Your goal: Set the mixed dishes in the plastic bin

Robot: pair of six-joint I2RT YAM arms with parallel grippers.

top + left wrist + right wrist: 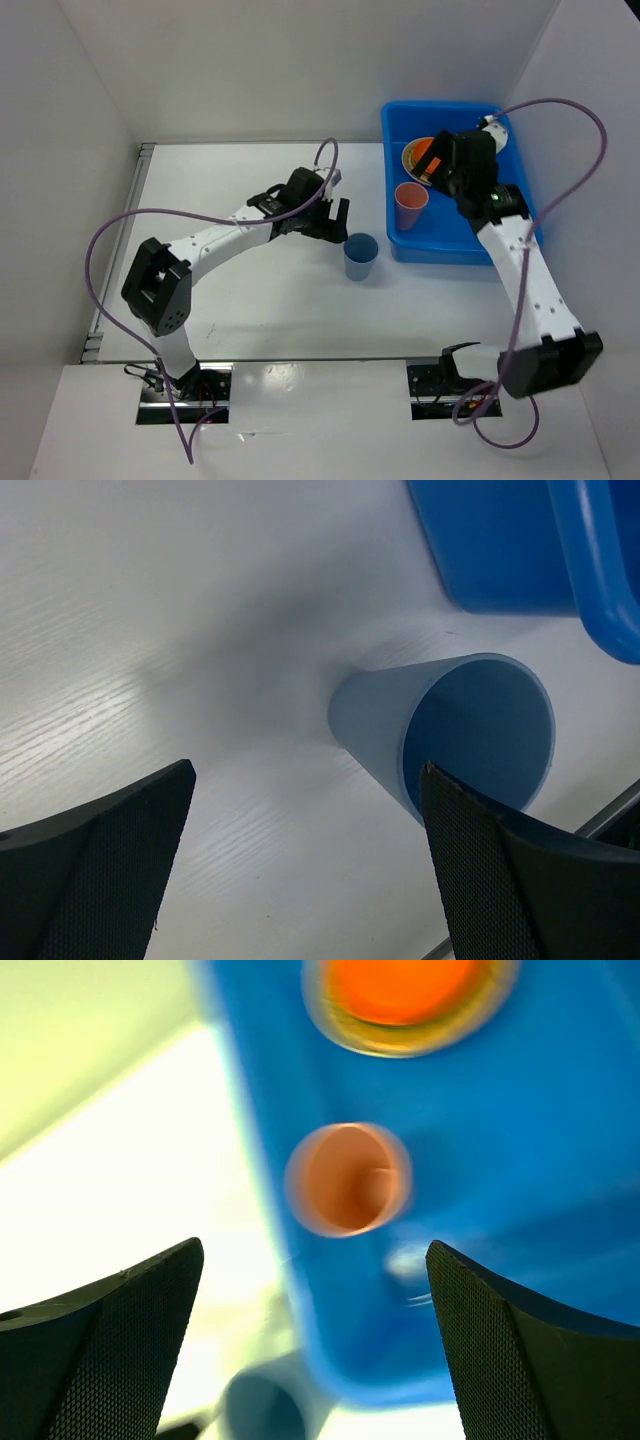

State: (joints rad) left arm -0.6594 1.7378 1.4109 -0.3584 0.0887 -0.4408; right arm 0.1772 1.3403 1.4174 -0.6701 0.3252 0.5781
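The bin (440, 250) is a deep rectangular tub of glossy bright blue plastic with rounded corners and a rolled rim, and it sits at the far right of the white, faintly wood-grained table (250, 290). Inside it a pink cup (410, 205), a smooth tapered cone with a round mouth, stands upright close to the left wall. Farther back lies a round orange plate (415, 153) on a paler tan plate, partly hidden in the top view by the right arm. The right gripper (436, 172) hangs over the bin with its jaws spread wide and nothing between them. In its wrist view the black fingers (100, 1350), faced with a fine mesh-like texture, frame the pink cup below, though that view is blurred. The blue cup (361, 256), also a smooth tapered shape, stands upright on the table just beside the bin's near left corner with a narrow strip of table between them. Its outer wall looks matte and pale, its inside a deeper blue. The left gripper (336, 226) is low over the table just beside this cup, jaws wide apart and holding nothing. One black mesh-textured finger (520, 880) overlaps the cup's rim in the wrist view, and whether they touch cannot be told.
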